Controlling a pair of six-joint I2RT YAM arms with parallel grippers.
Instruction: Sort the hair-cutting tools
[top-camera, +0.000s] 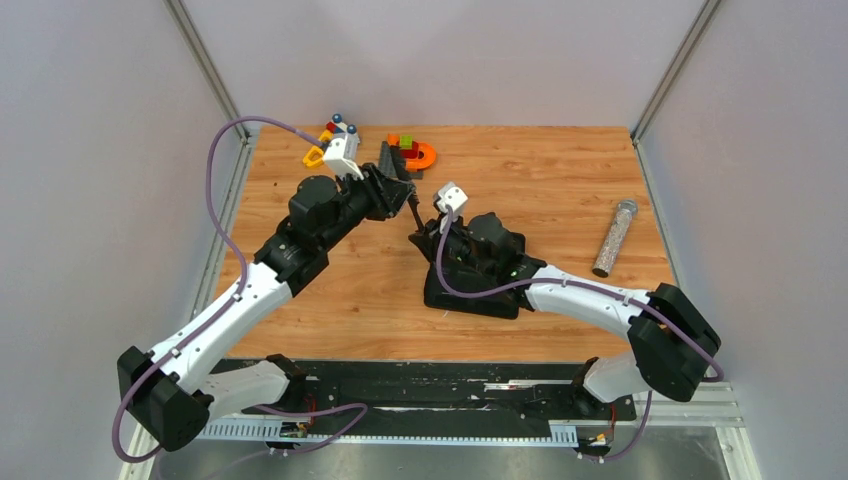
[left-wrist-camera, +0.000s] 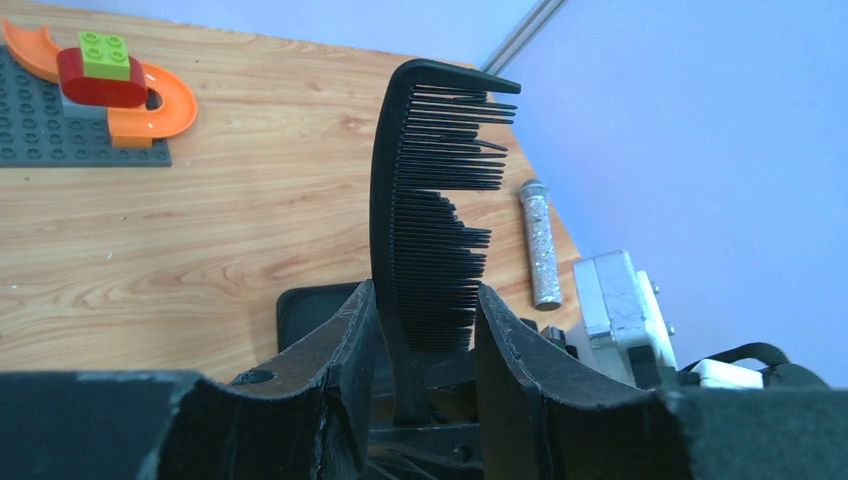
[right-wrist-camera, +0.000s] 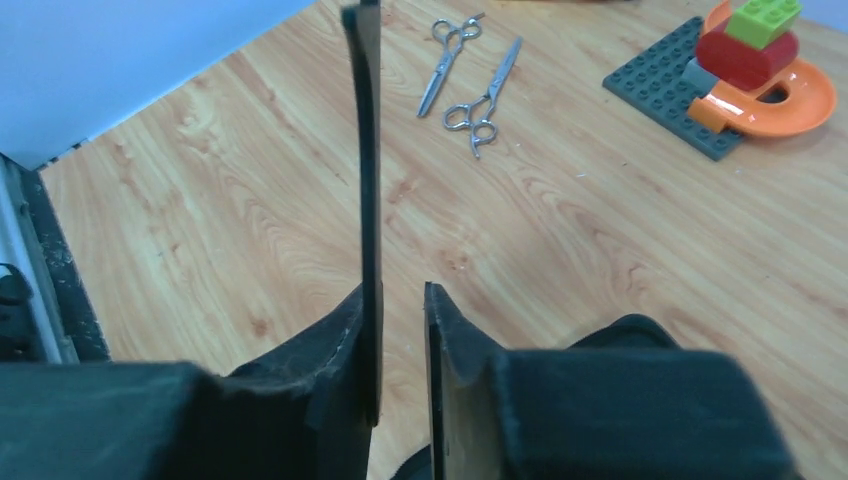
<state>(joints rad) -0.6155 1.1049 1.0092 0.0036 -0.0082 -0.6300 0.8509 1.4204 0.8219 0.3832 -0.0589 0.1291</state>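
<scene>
Clamping comb (left-wrist-camera: 430, 220), left claw (left-wrist-camera: 425, 295); right wrist alone shows scissors (right-wrist-camera: 485, 98).

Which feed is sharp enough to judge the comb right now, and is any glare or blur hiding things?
Left wrist: comb crisp, teeth distinct; left claw dark and soft up close. Right wrist: comb edge-on but sharp, scissors in focus, no glare; right claw dim and blurry. Top: even light, faint shadows, but the comb is hard to pick out against the dark claws.
</scene>
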